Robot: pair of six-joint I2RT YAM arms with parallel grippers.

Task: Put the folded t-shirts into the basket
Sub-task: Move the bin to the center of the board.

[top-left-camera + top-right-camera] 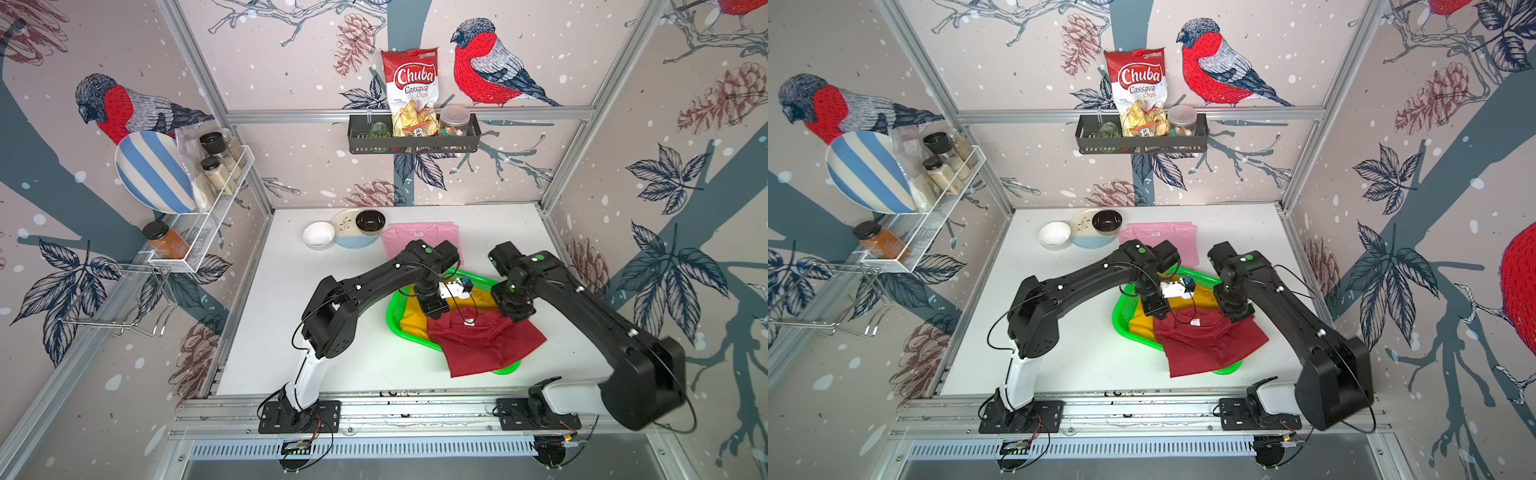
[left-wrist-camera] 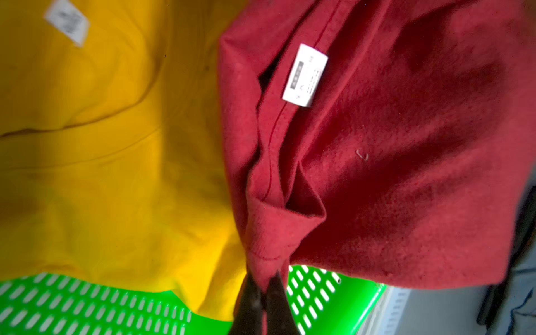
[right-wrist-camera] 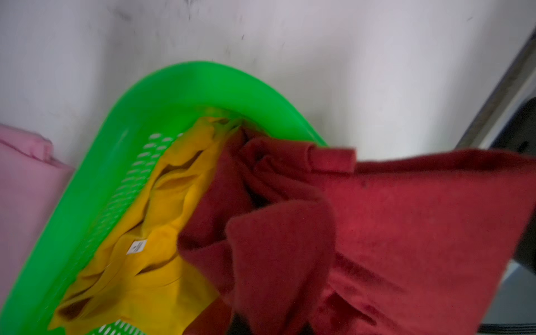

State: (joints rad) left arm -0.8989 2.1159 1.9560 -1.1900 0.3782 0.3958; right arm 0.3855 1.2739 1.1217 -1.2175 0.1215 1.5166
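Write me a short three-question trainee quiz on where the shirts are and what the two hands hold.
1. True or false: the yellow shirt lies in the green basket.
2. Fill in: the left hand and the right hand are both shut on the ____ shirt.
3. Pick one: where is the pink shirt?
A. flat on the table, behind the basket
B. in the basket
C. in the right hand

Key
1. True.
2. The dark red shirt.
3. A.
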